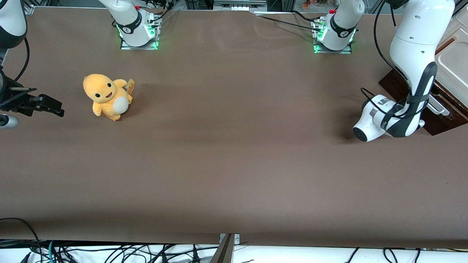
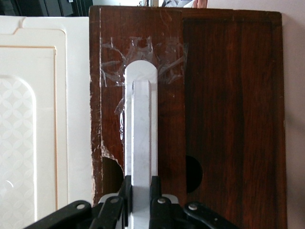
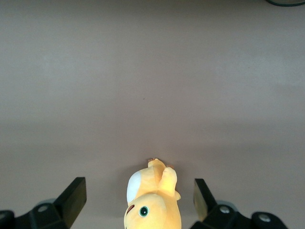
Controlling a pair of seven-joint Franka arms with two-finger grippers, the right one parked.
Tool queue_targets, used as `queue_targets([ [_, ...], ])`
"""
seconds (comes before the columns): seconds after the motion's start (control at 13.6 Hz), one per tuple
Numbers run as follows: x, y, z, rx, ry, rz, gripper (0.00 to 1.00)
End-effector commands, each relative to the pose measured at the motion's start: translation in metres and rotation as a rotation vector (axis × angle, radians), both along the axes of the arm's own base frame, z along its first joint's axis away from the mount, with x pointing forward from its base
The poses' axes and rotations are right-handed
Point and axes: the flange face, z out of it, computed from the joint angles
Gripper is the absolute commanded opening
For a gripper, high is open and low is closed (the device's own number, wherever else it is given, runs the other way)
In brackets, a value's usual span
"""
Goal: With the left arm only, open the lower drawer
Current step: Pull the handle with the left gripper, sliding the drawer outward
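Note:
My left gripper (image 2: 141, 183) is shut on the long white bar handle (image 2: 141, 124) of the lower drawer (image 2: 228, 119), one black finger (image 2: 125, 188) pressed against each side of the bar. The drawer's front is dark brown wood with clear tape round the handle's end. In the front view the left arm (image 1: 413, 54) reaches down to the drawer (image 1: 444, 122) at the working arm's end of the table. Its wrist covers the gripper there, and only a piece of the handle (image 1: 438, 107) shows.
A cream cabinet panel (image 2: 33, 119) sits beside the brown drawer front; its cream top (image 1: 453, 60) shows at the table's end. A yellow plush toy (image 1: 108, 95) stands toward the parked arm's end. Two arm bases with green lights (image 1: 139, 33) stand at the back.

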Motion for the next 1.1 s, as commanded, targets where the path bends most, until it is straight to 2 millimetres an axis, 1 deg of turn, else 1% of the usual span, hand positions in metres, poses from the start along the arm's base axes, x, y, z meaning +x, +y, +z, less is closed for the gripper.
queue_targets([
  [0.0,0.024,-0.019,0.005,-0.002,-0.023,-0.043,0.13],
  [0.15,0.023,-0.026,0.004,-0.012,-0.024,-0.037,0.13],
  [0.44,0.028,-0.042,0.011,0.002,-0.023,-0.030,0.14],
  [1.03,0.034,-0.045,0.015,0.010,-0.033,-0.031,0.14],
])
